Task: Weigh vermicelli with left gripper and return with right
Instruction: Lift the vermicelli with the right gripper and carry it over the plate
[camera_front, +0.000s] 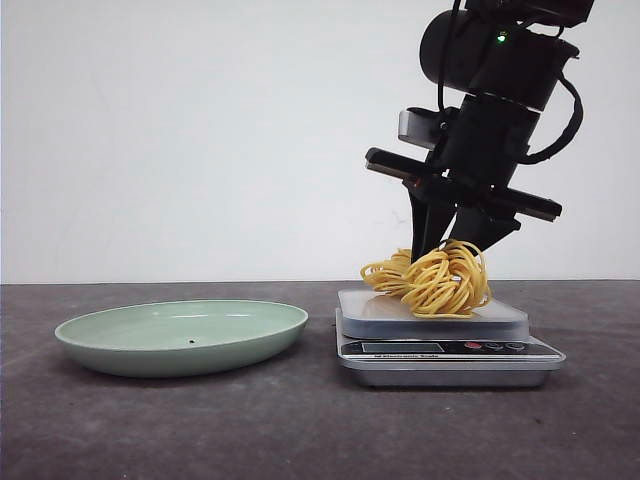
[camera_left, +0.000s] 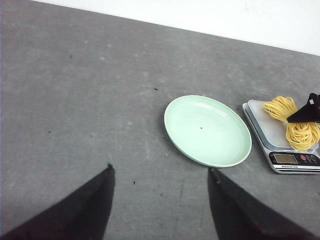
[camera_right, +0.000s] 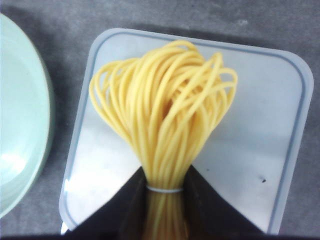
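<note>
Right gripper (camera_right: 165, 200) fingers pinched on the vermicelli (camera_right: 165, 115) at its tie, loops fanning ahead onto the scale (camera_right: 280, 100); I'd lift straight up before swinging to plate (camera_front: 180, 335); left gripper (camera_left: 160, 200) open, empty.

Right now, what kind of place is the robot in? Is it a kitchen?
Probably a test bench, not a kitchen: a bare dark grey tabletop against a plain white wall, holding only a pale green plate, a silver digital scale and a yellow vermicelli bundle.
</note>
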